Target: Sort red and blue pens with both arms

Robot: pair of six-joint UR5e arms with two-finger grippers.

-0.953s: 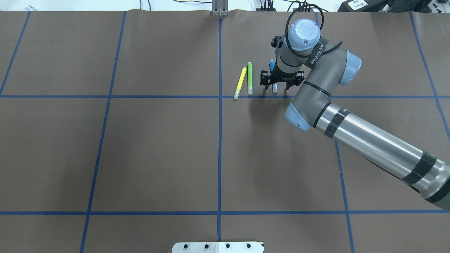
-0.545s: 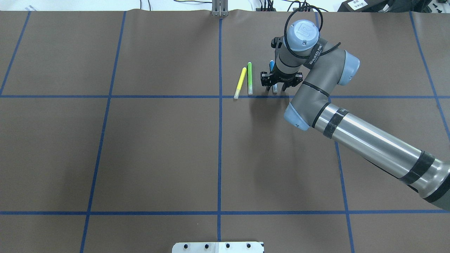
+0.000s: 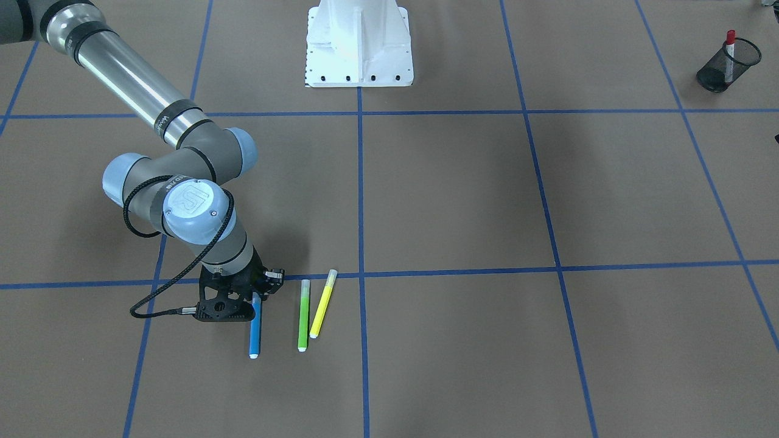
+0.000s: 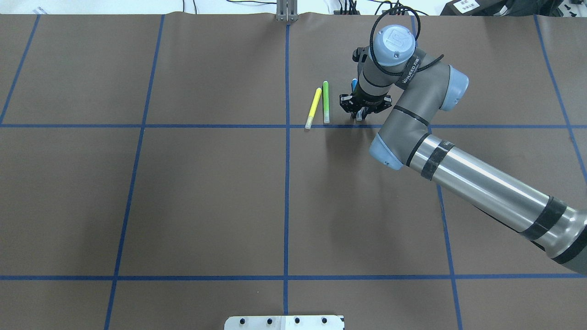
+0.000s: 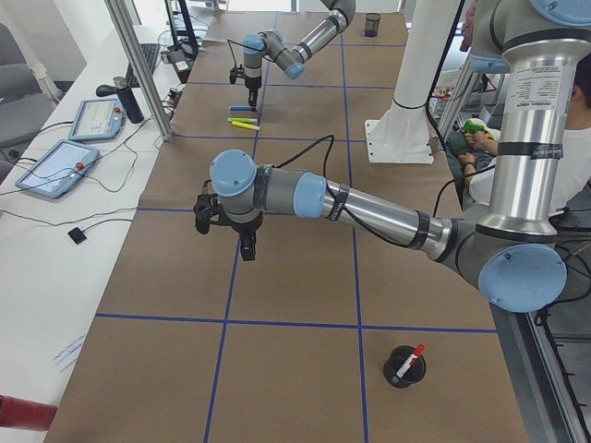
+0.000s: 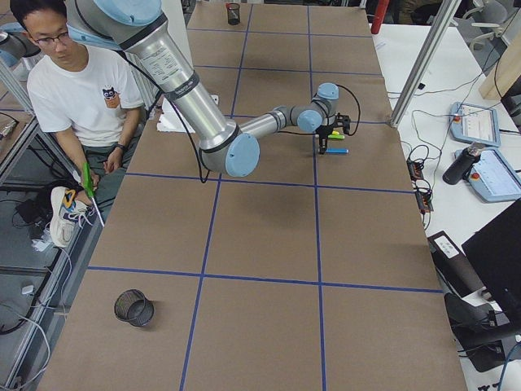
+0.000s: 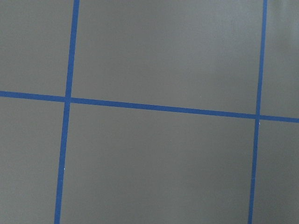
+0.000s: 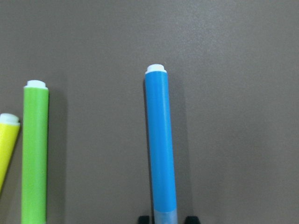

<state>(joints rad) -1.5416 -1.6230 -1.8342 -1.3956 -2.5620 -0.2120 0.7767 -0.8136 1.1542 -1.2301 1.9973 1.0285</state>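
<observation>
Blue plastic pen (image 8: 160, 140) lies centre frame, just beside green marker (image 8: 35, 154) | probably light, stiff, smooth, may roll; best pinched across barrel | right gripper (image 8: 167, 220) straddles cap end, not yet clamped | left gripper (image 5: 247, 251): cannot tell.

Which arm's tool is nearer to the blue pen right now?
Right. The right tool straddles the blue pen at its pale cap end, one fingertip on each side. The left tool hangs over bare table, far off toward the robot's left end.
</observation>
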